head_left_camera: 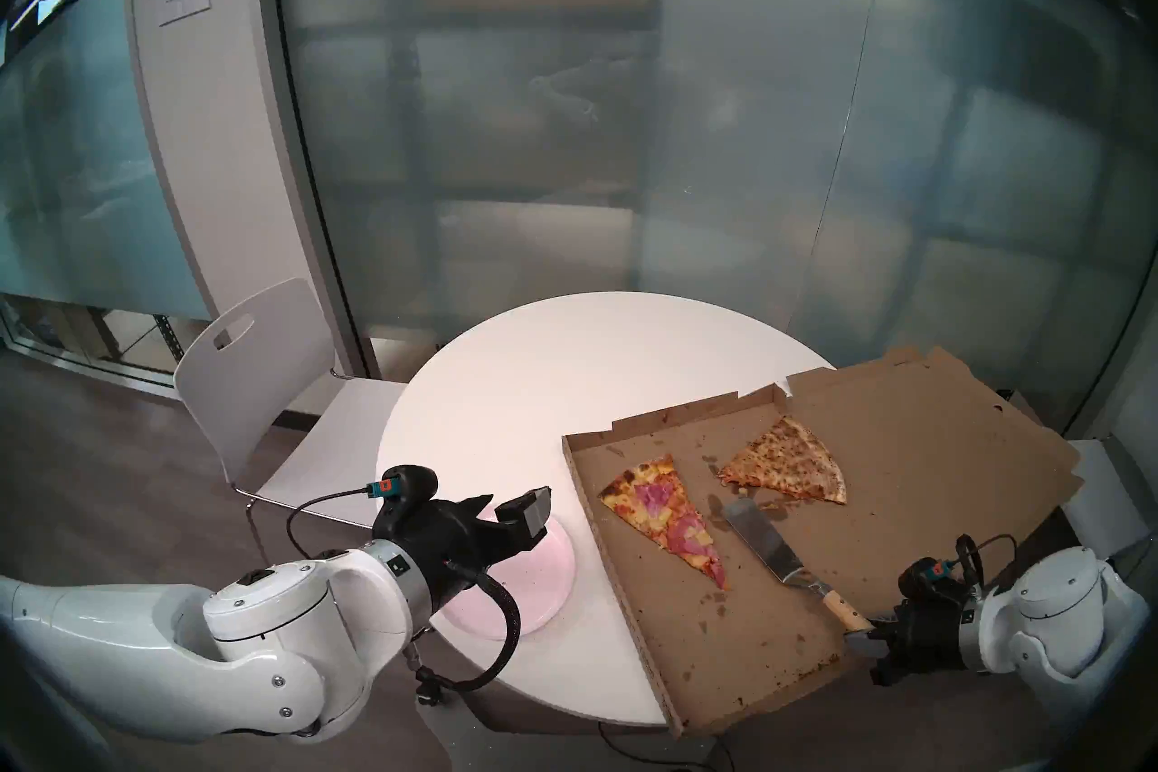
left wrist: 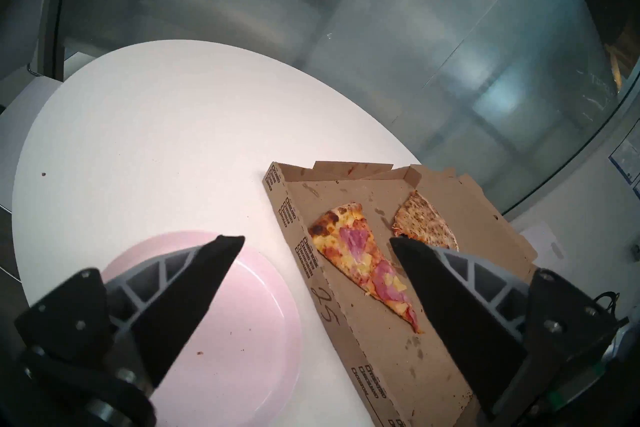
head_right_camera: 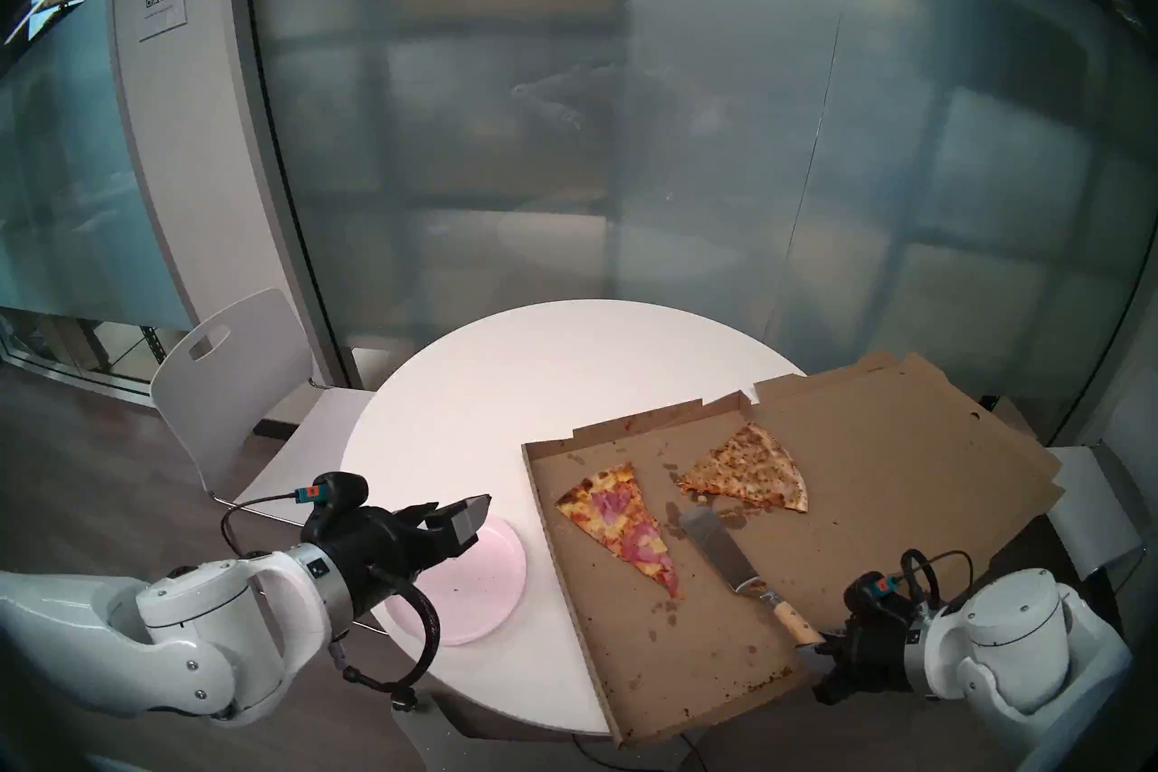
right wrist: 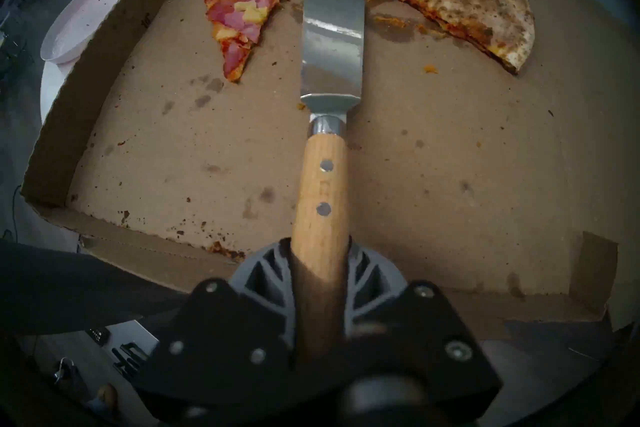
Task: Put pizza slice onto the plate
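My right hand (right wrist: 320, 263) grips the spatula (right wrist: 330, 45) by its wood handle, blade flat in the pizza box (head_left_camera: 720, 614) beside the pizza slice (head_left_camera: 664, 517). My left hand (left wrist: 317, 242) spread wide, empty, above the plate (left wrist: 256, 329) on the desk (head_left_camera: 501, 395).

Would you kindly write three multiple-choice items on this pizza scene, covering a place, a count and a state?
1. Where does the spatula blade lie?
A. Between the two slices
B. On the plate
C. On the bare table

2. How many slices are in the pizza box?
A. One
B. Two
C. Three

3. What is the right end effector doing?
A. Standing open
B. Gripping the plate
C. Shut on the spatula's wooden handle

Answers:
1 A: its blade sits between the pizza slice and the browned slice.
2 B: only those two show.
3 C: both fingers press the handle.
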